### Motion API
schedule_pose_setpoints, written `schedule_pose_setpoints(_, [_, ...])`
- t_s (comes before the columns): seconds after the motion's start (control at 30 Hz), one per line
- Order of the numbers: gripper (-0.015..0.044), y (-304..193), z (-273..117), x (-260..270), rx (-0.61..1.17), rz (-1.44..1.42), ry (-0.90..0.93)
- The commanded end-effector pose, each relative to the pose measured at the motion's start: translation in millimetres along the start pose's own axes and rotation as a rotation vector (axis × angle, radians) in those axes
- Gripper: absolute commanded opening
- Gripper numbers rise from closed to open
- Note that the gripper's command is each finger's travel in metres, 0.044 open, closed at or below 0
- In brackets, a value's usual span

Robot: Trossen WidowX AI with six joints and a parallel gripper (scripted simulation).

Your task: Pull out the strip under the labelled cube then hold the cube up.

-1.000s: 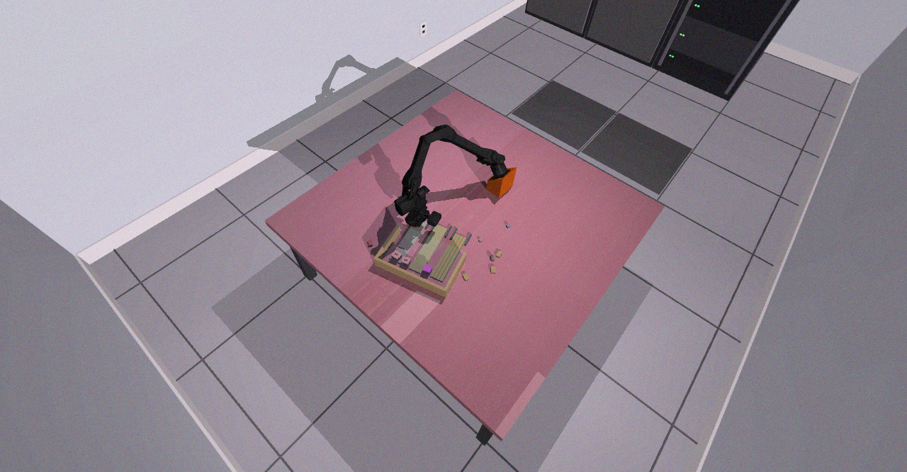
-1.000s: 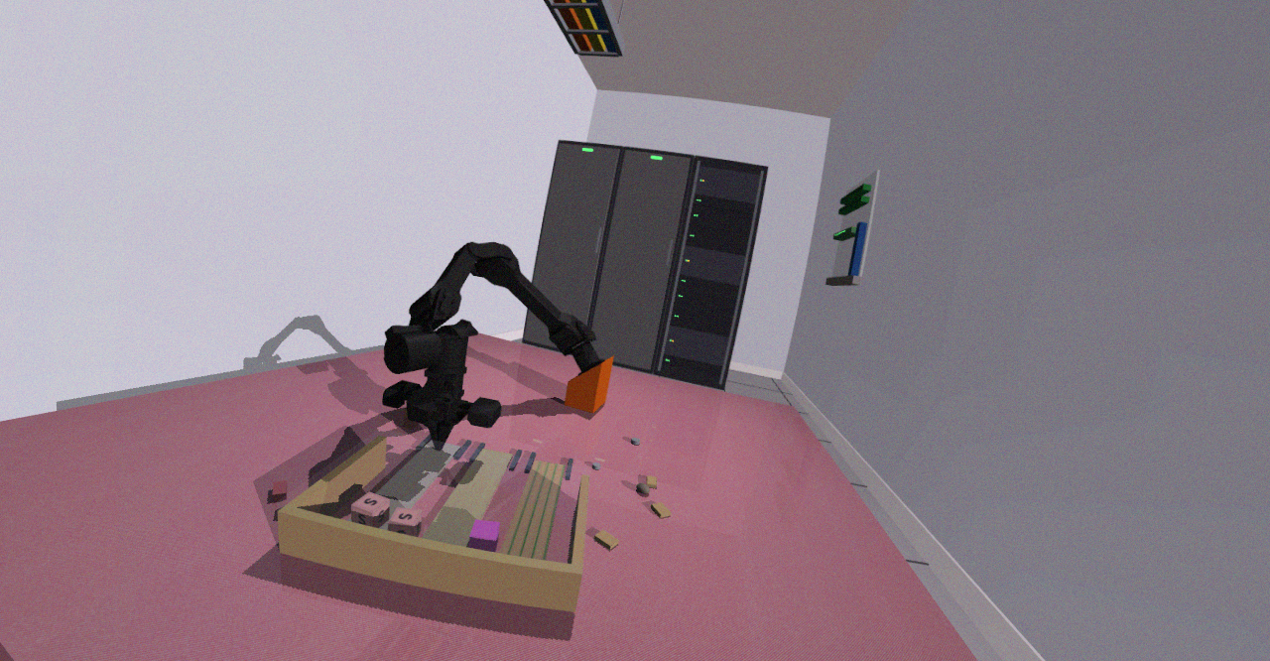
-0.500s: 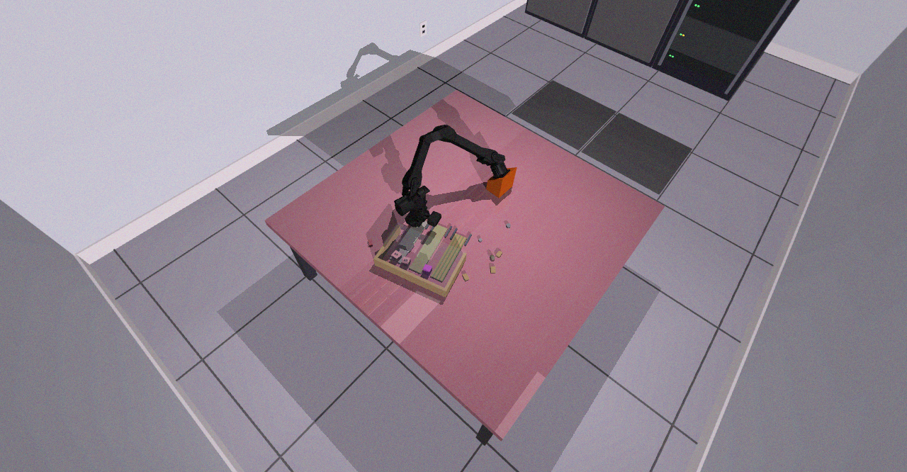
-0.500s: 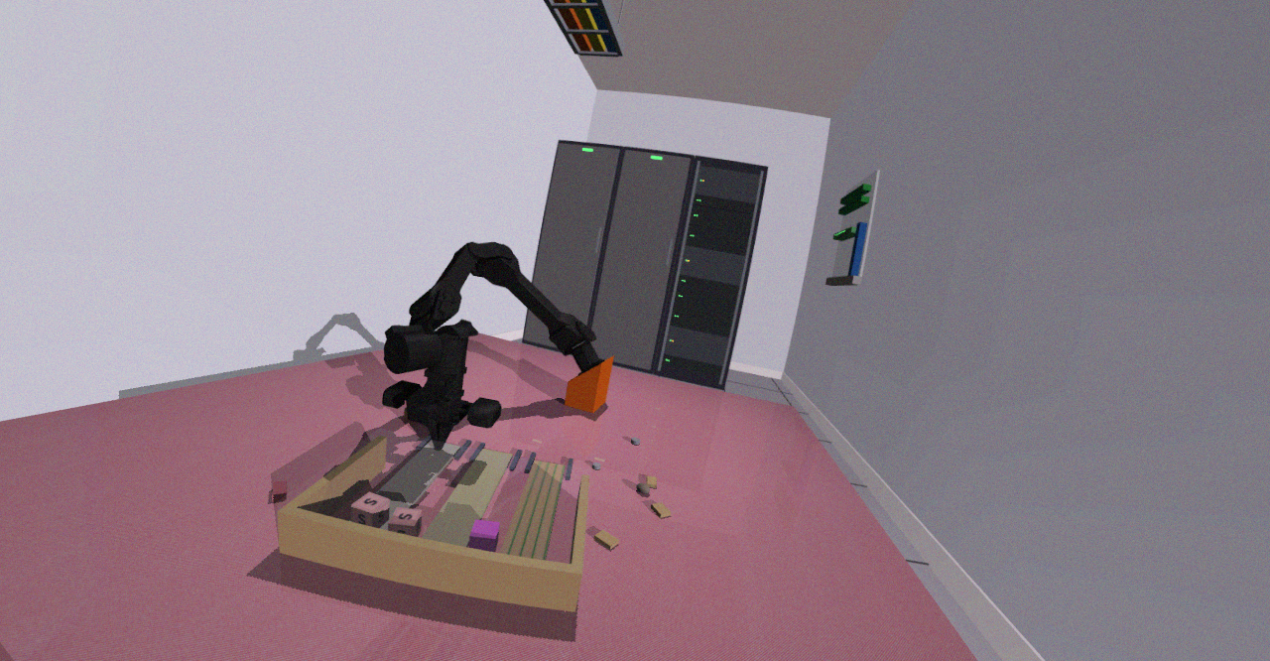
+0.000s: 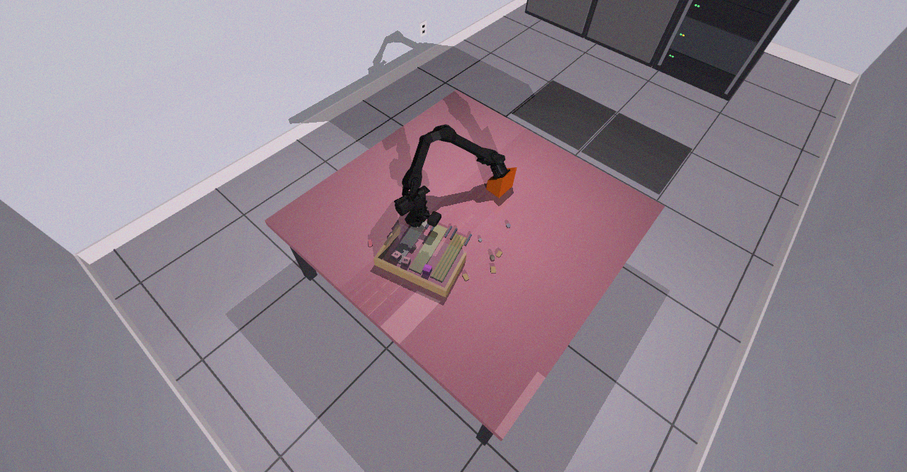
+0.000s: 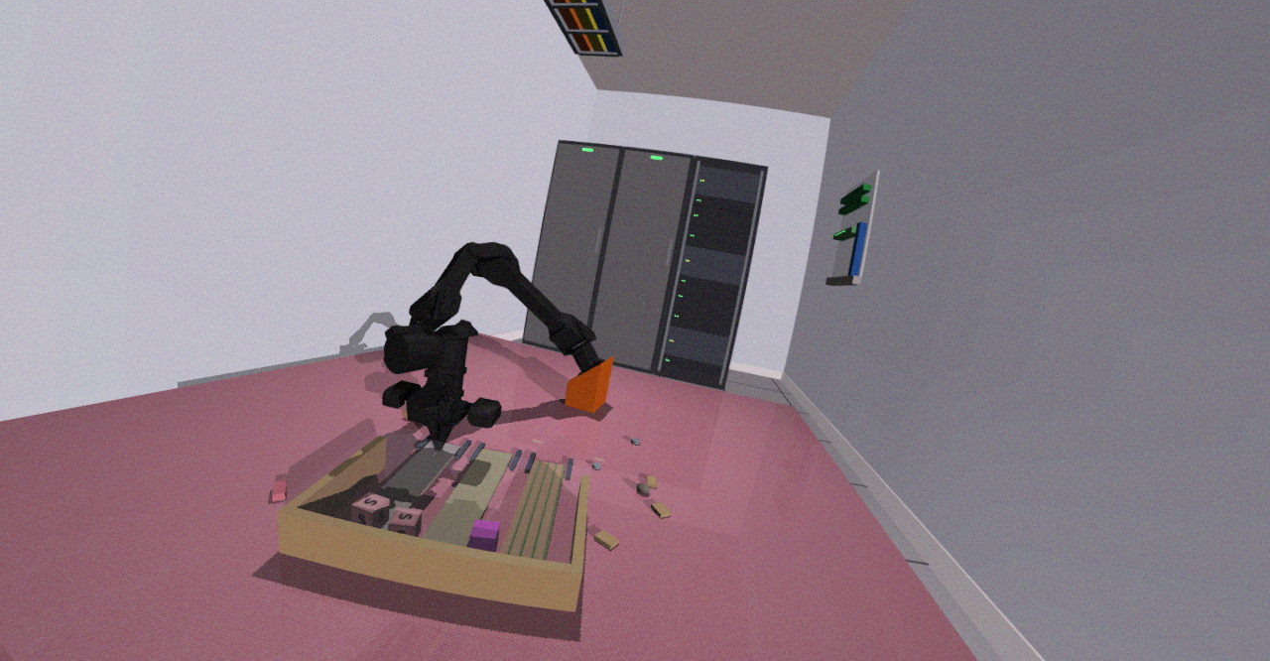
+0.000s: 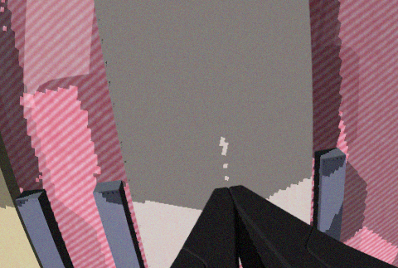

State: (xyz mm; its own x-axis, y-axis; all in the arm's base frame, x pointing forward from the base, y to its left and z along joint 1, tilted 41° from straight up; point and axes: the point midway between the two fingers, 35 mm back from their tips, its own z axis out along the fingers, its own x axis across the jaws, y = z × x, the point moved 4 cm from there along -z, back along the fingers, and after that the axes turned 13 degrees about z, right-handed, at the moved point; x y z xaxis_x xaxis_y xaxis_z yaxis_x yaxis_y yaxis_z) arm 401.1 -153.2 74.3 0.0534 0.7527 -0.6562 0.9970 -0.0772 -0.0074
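Your gripper (image 7: pixel 229 191) has its fingers clenched together with nothing between them, tips pressed down on the near end of the grey strip (image 7: pixel 205 58) inside the tan tray (image 6: pixel 426 559). Slate guide rails (image 7: pixel 118 241) flank that strip on both sides. You can see two labelled cubes (image 6: pixel 371 507), each marked S, sitting side by side at the strip's far end by the tray's front wall, with a purple cube (image 6: pixel 484 533) nearby inside the tray.
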Motion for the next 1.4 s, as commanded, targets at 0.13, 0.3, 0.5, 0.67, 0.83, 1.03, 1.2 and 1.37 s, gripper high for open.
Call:
schedule_pose_setpoints(0.13, [0.0,0.6,1.7,0.5,-0.002,-0.001,0.004])
schedule_pose_setpoints(0.3, [0.0,0.8,2.2,0.5,-0.002,-0.001,0.004])
schedule_pose_setpoints(0.5, [0.0,1.0,2.8,0.4,-0.002,-0.001,0.003])
schedule_pose_setpoints(0.67, [0.0,1.2,3.3,0.4,-0.002,-0.001,0.003])
schedule_pose_setpoints(0.83, [0.0,0.4,3.6,0.1,-0.002,-0.001,0.003])
schedule_pose_setpoints(1.03, [0.0,-8.4,3.8,-2.2,-0.002,-0.002,0.003])
schedule_pose_setpoints(1.2, [0.0,-15.8,4.0,-4.0,-0.002,-0.002,0.003])
schedule_pose_setpoints(1.37, [0.0,-23.0,4.3,-5.7,-0.001,-0.002,0.003])
